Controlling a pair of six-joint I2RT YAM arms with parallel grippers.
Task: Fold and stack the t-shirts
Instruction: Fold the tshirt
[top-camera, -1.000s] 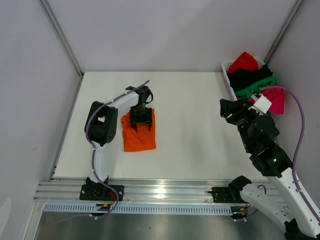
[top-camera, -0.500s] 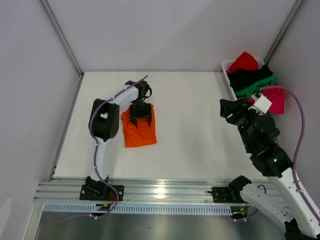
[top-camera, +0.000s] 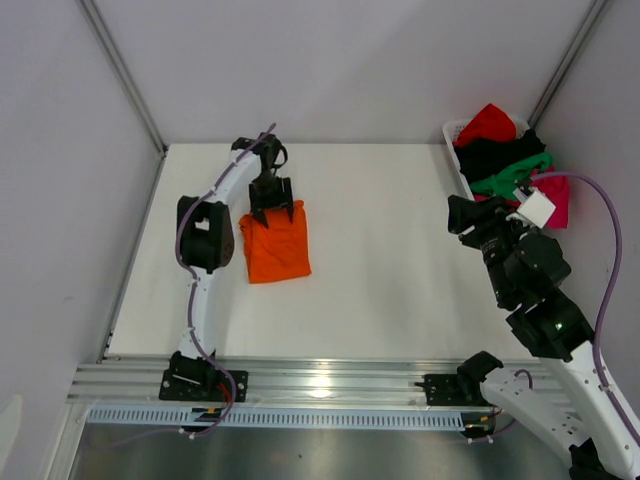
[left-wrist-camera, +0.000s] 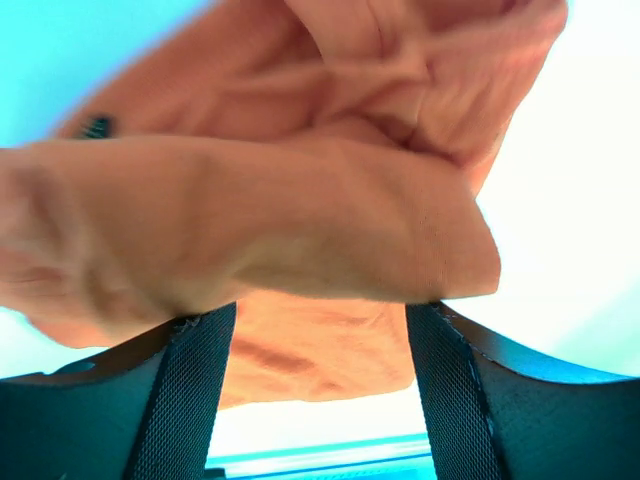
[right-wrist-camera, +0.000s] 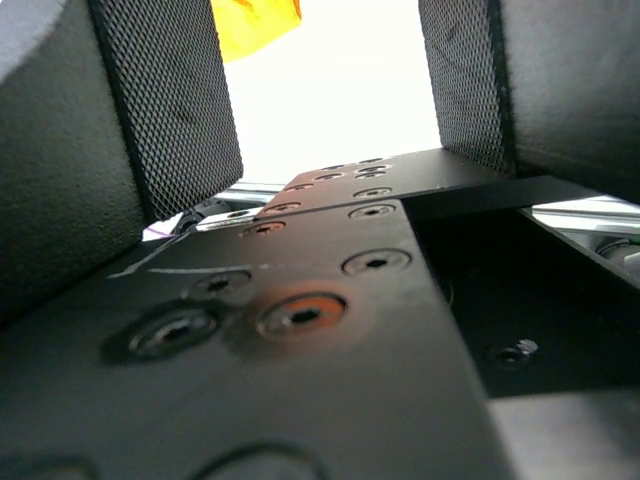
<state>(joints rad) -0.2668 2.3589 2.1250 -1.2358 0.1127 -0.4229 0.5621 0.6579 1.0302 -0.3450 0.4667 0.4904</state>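
Orange t-shirt (top-camera: 276, 250) lies below left fingers (left-wrist-camera: 190, 400), basket (top-camera: 451, 131) apart.

Lab test cell: bare white panels (top-camera: 350, 70), aluminium rail (top-camera: 320, 380).

Top view's bright and even, with soft light from above, so the shadows are faint. The white table (top-camera: 380, 250) is close to blown out and there's a glare patch on the metal rail (top-camera: 320, 378). Left wrist cam is badly overexposed: the orange t-shirt (left-wrist-camera: 300, 220) washes out to peach and looks soft and smeary this close, with a cyan cast in the corners. Right wrist cam is backlit: the right gripper (right-wrist-camera: 330, 90) is near-black, with pure white between its pads (right-wrist-camera: 165, 100), though their mesh stays crisp.
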